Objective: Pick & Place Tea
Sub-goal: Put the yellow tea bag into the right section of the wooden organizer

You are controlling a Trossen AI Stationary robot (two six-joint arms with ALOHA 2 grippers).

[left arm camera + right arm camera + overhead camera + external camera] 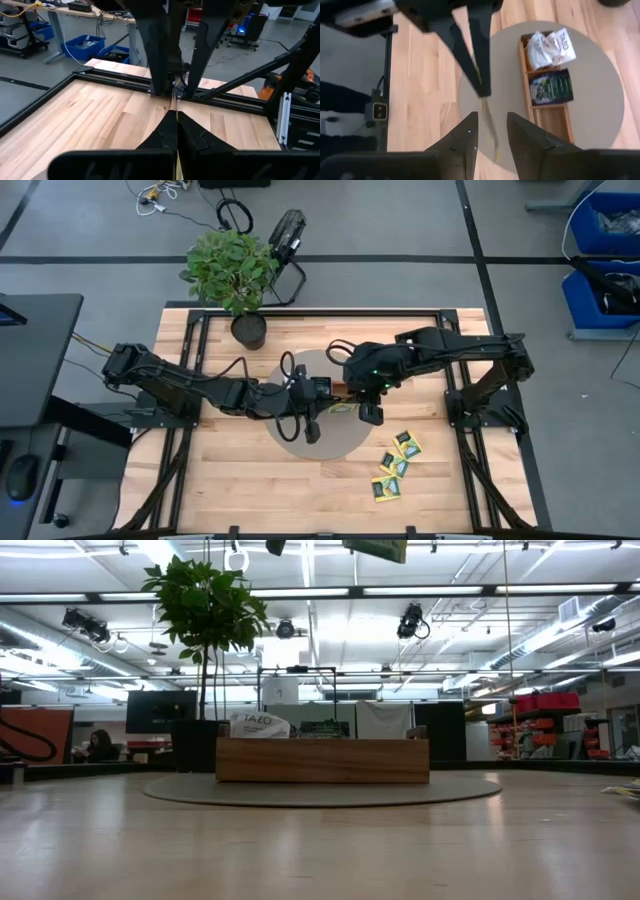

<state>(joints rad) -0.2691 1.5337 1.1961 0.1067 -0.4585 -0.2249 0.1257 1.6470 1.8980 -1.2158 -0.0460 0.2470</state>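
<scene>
One yellow-green tea packet hangs in the air over the round grey mat, seen edge-on in both wrist views. My left gripper is shut on it. My right gripper comes down from the right, open, with one finger on either side of the packet's thin edge; I cannot tell whether they touch it. The wooden tray rests on the mat, with white packets in one compartment and dark blue ones in the middle one. Several more yellow-green packets lie flat on the table. My left gripper pinches the packet between its two fingers at one edge. The fingers reach in nearly level from the table's left. The packet stands on edge, reaches out past the fingertips, and is clear of the mat and the tray.
A potted plant stands at the table's far edge, left of the middle. The tray's end compartment shows bare wood. Bare wooden table lies toward the near edge. A black frame runs around the table.
</scene>
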